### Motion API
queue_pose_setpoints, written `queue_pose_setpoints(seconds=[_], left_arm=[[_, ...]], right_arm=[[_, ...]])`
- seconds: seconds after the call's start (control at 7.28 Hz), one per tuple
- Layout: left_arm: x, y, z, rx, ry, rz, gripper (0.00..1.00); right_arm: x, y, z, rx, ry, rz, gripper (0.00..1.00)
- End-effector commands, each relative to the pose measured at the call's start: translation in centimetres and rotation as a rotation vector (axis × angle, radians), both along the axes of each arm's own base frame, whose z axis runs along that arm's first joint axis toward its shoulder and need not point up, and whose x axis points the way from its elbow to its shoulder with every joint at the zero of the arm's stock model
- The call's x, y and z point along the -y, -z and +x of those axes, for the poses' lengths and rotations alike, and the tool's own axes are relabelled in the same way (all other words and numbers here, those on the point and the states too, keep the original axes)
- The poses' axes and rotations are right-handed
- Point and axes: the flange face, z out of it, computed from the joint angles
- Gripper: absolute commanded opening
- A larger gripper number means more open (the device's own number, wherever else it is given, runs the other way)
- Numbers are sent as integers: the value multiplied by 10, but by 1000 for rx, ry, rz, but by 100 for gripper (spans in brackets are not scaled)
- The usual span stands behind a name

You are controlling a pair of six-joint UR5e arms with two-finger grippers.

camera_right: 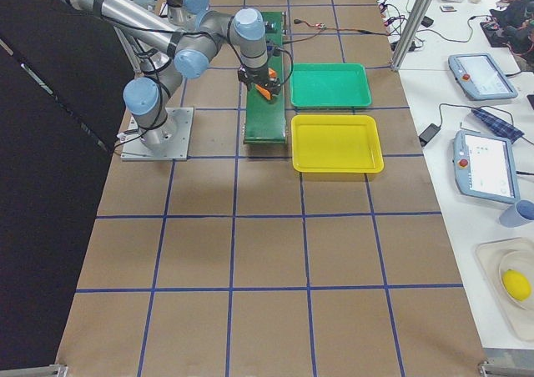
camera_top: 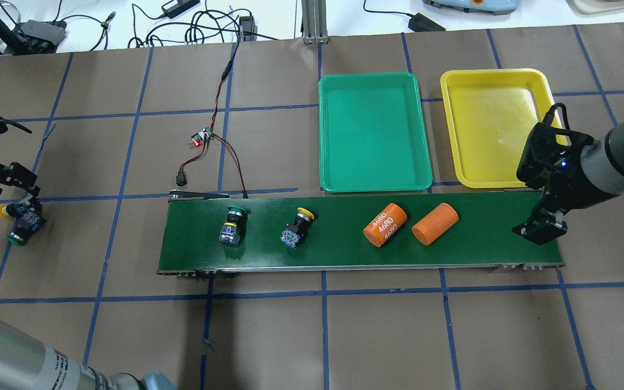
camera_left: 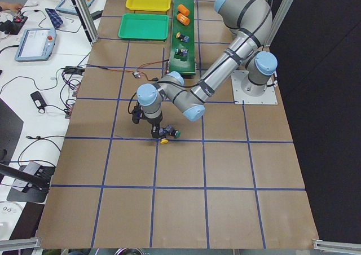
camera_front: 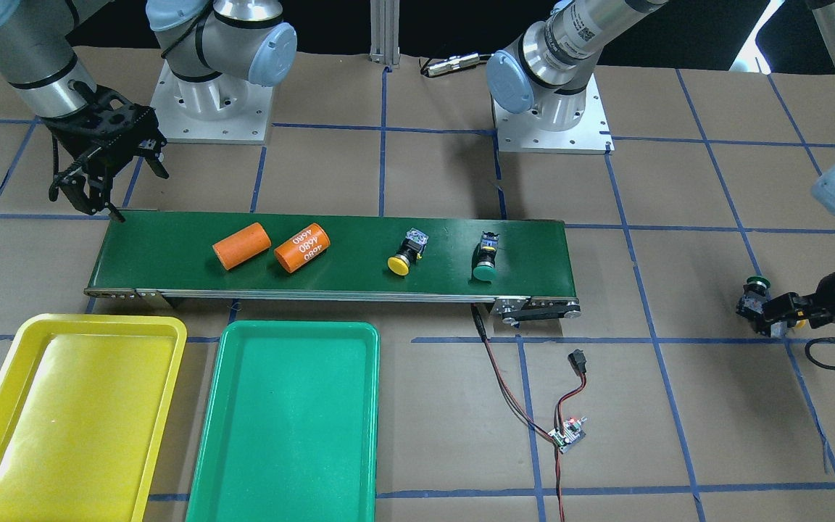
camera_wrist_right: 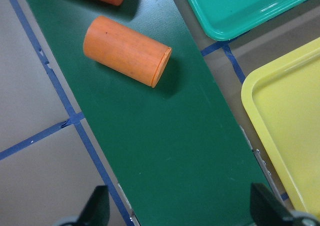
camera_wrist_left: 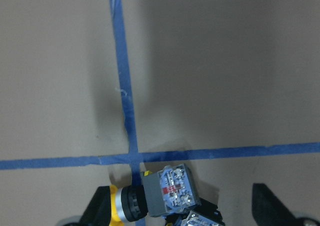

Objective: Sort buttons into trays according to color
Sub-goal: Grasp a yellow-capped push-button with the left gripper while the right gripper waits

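Right gripper (camera_top: pixel 539 230) gapes empty above the belt (camera_top: pixel 344 249) end; left gripper (camera_wrist_left: pixel 182 213), spread wide, straddles yellow button (camera_top: pixel 3 210) and green button (camera_top: pixel 17 237), seemingly ungripped.

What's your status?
Left gripper open at two buttons on table. Right gripper open above conveyor belt end. Green button, yellow button on belt; orange cylinders nearer right gripper.
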Motion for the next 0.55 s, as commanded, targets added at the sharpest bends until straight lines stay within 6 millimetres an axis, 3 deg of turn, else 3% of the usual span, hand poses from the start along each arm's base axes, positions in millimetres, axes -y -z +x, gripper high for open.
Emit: queue_pose_setpoints(seconds=[0.0,0.41], left_arm=[[-4,5,15,14,10,-9,100],[-8,14,29,7,-8,-5,100]], right_arm=[[1,5,-1,-3,-5,9,100],[10,20,-6,15,129,71,100]])
